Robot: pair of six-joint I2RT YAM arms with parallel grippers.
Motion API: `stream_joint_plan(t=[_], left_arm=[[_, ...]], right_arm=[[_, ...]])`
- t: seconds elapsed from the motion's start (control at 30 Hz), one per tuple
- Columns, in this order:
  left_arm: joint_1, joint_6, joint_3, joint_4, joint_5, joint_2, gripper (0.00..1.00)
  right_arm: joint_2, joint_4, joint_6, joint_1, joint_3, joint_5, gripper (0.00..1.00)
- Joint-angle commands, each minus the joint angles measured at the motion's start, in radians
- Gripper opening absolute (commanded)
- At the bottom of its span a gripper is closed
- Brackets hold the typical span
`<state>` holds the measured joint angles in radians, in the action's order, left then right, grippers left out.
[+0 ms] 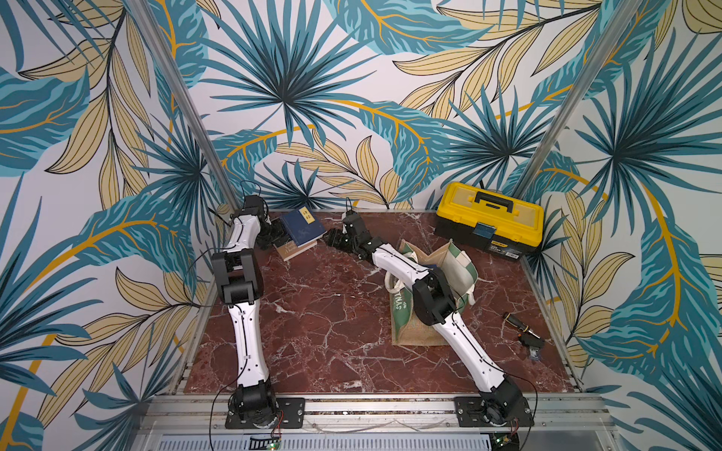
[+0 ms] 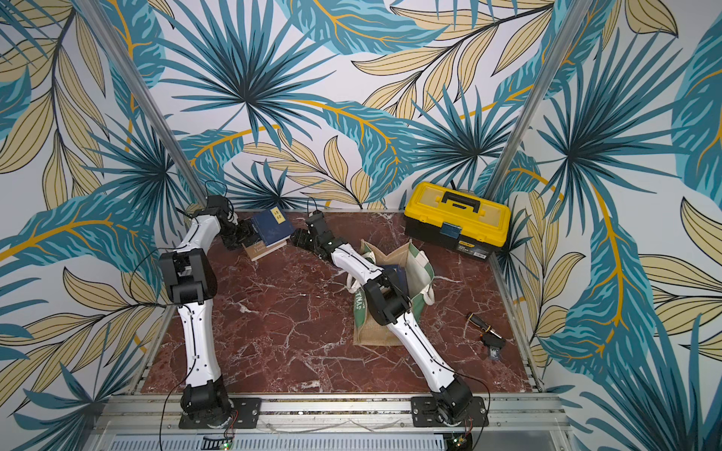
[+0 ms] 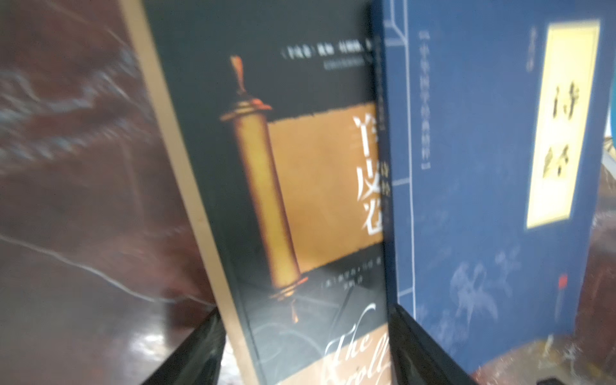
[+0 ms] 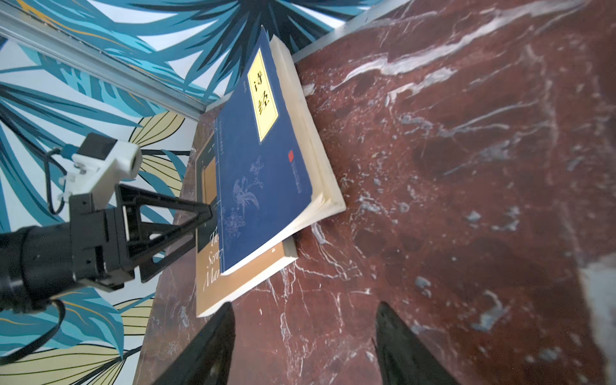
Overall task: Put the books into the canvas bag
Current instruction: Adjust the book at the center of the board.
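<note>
Books, two stacked at 11 o'clock on the bench, navy book tilted askew on the dark scroll-cover book. My left tool noses their spine edge, jaws apart; whether it grips, I cannot tell. Right tool hovers unclenched, empty, at their 3 o'clock. I'd seat one book deep before lifting toward the canvas bag, 3 o'clock.

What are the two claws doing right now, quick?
Left gripper: at the edge of the books; whether it grips them cannot be told.
Right gripper: open, holding nothing.
</note>
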<state>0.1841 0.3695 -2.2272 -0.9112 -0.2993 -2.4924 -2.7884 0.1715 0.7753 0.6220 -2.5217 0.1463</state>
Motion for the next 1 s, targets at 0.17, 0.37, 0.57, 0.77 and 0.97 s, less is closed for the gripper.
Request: stream_joint_plan(t=[0.17, 0.37, 0.57, 0.77, 0.97], left_arm=[[-0.045, -0.024, 0.133, -0.073, -0.092, 0.034, 0.63], [-0.092, -0.010, 0.234, -0.074, -0.054, 0.092, 0.59], [-0.145, -0.033, 0.332, -0.074, 0.049, 0.165, 0.54], [-0.177, -0.031, 0.383, -0.074, 0.091, 0.200, 0.53], [-0.191, -0.023, 0.281, -0.075, 0.112, 0.263, 0.53]], right_arm=[[-0.057, -0.042, 0.028, -0.015, -0.028, 0.020, 0.65], [-0.062, -0.048, 0.038, -0.016, -0.026, 0.043, 0.62], [-0.037, -0.033, 0.026, -0.016, -0.010, 0.055, 0.59], [0.022, -0.042, 0.009, -0.016, 0.074, 0.054, 0.59], [0.055, -0.032, -0.020, -0.017, 0.123, 0.034, 0.59]])
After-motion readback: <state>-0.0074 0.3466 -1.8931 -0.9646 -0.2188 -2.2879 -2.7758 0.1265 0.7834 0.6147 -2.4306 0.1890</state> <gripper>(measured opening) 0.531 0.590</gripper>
